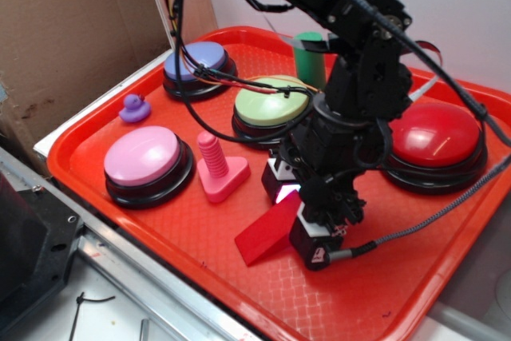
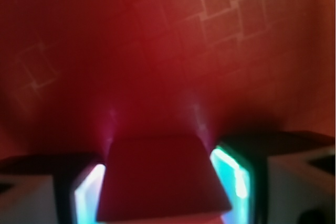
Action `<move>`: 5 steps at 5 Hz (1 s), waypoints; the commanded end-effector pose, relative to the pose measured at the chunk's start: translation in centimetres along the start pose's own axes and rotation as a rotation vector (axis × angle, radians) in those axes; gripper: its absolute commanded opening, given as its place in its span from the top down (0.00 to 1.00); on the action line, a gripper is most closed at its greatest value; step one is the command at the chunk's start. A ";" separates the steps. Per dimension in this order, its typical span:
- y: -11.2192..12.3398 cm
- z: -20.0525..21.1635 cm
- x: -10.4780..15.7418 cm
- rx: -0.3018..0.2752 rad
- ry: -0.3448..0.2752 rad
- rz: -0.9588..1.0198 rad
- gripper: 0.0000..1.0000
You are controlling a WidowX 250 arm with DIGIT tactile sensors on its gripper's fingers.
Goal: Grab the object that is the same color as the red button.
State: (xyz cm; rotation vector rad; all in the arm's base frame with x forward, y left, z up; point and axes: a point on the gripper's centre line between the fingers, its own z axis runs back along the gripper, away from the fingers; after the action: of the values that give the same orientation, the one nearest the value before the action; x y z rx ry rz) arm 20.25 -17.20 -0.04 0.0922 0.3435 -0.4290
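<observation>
The object, a flat red wedge block (image 1: 262, 235), lies on the red tray (image 1: 383, 297) in front of the buttons, its right end between my gripper's fingers. My gripper (image 1: 297, 215) points down and is shut on that end. In the wrist view the red block (image 2: 160, 179) fills the gap between the two lit pads of the gripper (image 2: 163, 192), touching both. The red button (image 1: 435, 137), a glossy dome on a black base, sits to the right behind my arm.
On the tray stand a pink button (image 1: 144, 161), a green button (image 1: 271, 101), a purple button (image 1: 196, 60), a pink screw peg (image 1: 215, 169), a purple duck (image 1: 134, 108) and a green cylinder (image 1: 310, 57). Cardboard (image 1: 64, 29) stands at the left.
</observation>
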 end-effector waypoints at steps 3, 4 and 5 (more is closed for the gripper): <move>1.4 7.9 -1.1 -0.059 -0.187 0.012 1.00; 2.7 9.2 -2.2 -0.044 -0.139 0.029 1.00; 3.0 9.9 -2.8 -0.031 -0.090 0.067 1.00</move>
State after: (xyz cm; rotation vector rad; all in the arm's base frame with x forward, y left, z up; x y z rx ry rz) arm 21.27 -14.59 8.35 0.0828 0.3307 -0.3664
